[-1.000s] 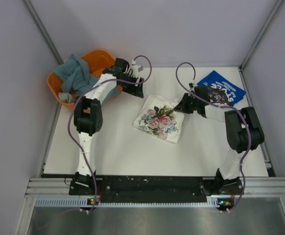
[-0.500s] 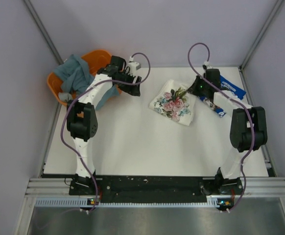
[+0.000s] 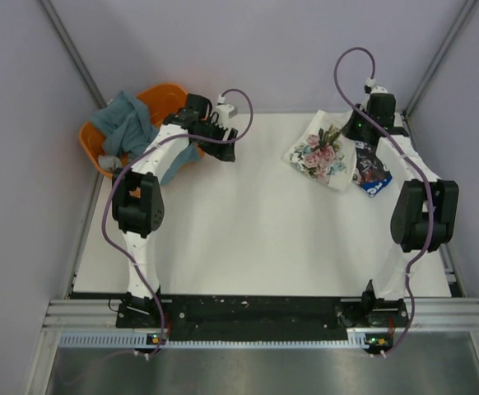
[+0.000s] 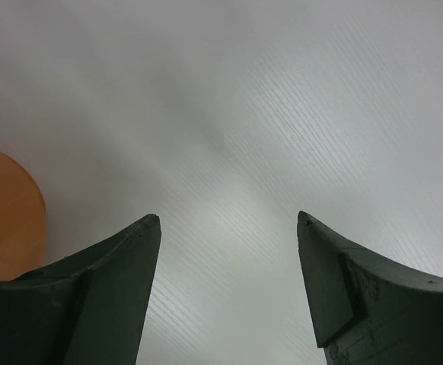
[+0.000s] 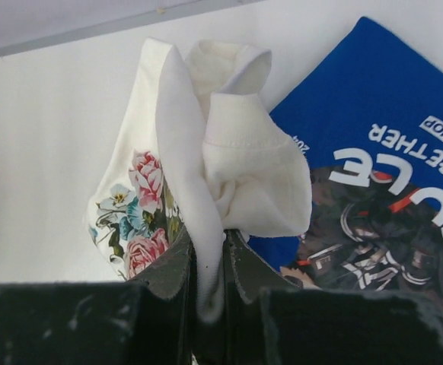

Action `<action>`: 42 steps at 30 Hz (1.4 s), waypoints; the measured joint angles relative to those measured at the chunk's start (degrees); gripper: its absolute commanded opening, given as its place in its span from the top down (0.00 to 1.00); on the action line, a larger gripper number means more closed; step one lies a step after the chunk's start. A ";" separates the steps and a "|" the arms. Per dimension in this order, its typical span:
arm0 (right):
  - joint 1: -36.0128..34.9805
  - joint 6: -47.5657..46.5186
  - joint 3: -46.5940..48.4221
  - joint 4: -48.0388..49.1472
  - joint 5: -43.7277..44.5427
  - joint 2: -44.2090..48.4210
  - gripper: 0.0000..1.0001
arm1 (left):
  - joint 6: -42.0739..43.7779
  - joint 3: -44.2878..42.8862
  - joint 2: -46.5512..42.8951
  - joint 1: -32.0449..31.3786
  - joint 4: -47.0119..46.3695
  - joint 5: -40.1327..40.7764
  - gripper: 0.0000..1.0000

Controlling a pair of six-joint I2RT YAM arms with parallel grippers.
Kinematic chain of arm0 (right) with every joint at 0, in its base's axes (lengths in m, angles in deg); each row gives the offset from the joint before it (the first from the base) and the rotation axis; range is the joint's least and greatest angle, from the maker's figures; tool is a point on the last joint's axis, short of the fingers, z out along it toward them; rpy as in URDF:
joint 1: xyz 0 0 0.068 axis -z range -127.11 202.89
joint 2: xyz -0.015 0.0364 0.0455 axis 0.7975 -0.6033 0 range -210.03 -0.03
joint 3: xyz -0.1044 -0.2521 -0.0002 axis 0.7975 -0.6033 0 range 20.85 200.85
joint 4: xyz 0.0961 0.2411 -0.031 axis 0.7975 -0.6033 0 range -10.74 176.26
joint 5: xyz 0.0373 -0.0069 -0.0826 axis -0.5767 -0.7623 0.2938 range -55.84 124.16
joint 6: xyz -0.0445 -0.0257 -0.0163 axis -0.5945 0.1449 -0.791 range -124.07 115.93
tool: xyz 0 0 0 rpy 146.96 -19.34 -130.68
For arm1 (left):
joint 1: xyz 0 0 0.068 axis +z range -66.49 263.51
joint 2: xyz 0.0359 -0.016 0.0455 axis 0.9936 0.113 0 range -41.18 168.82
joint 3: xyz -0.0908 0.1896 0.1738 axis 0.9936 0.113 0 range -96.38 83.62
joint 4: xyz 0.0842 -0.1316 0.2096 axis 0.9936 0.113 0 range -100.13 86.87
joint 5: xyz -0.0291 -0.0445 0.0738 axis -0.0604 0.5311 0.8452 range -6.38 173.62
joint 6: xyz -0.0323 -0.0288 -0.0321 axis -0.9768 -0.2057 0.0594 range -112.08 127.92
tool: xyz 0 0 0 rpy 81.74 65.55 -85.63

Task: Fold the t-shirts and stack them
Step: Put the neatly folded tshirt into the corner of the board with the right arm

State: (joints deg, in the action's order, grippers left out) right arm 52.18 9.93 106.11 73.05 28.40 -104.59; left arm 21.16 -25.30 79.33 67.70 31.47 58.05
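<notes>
The folded white floral t-shirt (image 3: 325, 156) hangs from my right gripper (image 3: 356, 132) at the far right, partly over the folded royal-blue t-shirt (image 3: 374, 174). In the right wrist view my right gripper (image 5: 210, 242) is shut on a bunched white edge of the floral shirt (image 5: 206, 144), with the blue shirt (image 5: 374, 152) and its white lettering lying flat just beyond. My left gripper (image 3: 225, 148) is open and empty above bare table beside the basket; its fingers (image 4: 122, 258) show only tabletop between them.
An orange plastic basket (image 3: 165, 99) holding a teal-grey cloth (image 3: 128, 123) stands at the far left corner; its rim shows in the left wrist view (image 4: 4, 213). Grey enclosure walls surround the white table (image 3: 239, 239).
My right gripper has carried the floral shirt from the table's middle to the far right, over the blue shirt, which it now partly covers. The left arm stayed near the basket.
</notes>
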 measured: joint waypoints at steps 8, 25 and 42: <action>3.08 -3.76 3.10 -3.67 1.75 0.00 1.00 | 0.42 0.00 0.00 0.00 0.02 0.85 0.23; 8.61 -3.04 6.69 -7.82 2.43 0.68 1.00 | 0.72 0.00 0.00 0.00 0.02 1.27 0.23; 19.69 4.26 -2.12 -0.94 -3.58 3.72 1.00 | 1.57 0.00 0.00 0.00 0.04 1.53 0.23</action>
State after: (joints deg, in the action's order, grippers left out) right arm 71.88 14.19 103.99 72.11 24.82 -100.87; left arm 22.73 -25.30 79.33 67.70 31.52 59.58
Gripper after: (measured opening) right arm 0.079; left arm 0.766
